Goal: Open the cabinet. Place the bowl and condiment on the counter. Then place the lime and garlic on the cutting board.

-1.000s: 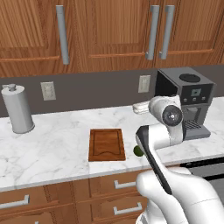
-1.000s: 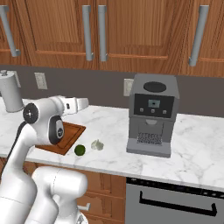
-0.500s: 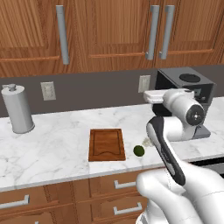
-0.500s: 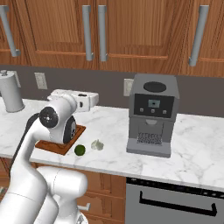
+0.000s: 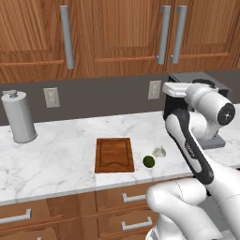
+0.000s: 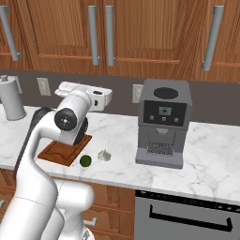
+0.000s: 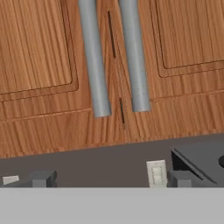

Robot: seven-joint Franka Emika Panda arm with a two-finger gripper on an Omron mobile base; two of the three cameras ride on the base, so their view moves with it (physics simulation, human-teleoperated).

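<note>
The cabinet (image 5: 117,33) is shut, and its two middle bar handles (image 7: 94,57) hang side by side in the hand view. My gripper (image 7: 111,180) is open, fingertips (image 7: 41,178) wide apart, aimed at those doors and some way short of them. In the left base view my gripper (image 5: 173,88) is raised above the counter (image 5: 61,164), in front of the coffee machine. The cutting board (image 5: 114,154) lies bare on the counter. Just right of it sit the lime (image 5: 148,161) and the garlic (image 5: 160,152). The bowl and the condiment are hidden.
A coffee machine (image 6: 161,124) stands on the counter right of the garlic. A tall grey cylinder with a knob (image 5: 18,117) stands at the far left. Wall outlets (image 5: 51,97) sit on the dark backsplash. Drawers (image 5: 131,197) run under the counter's front edge.
The arm has swung right and upward, lifting the hand off the board area to face the cabinet doors. The lime and garlic now show uncovered. The jaws stayed open.
</note>
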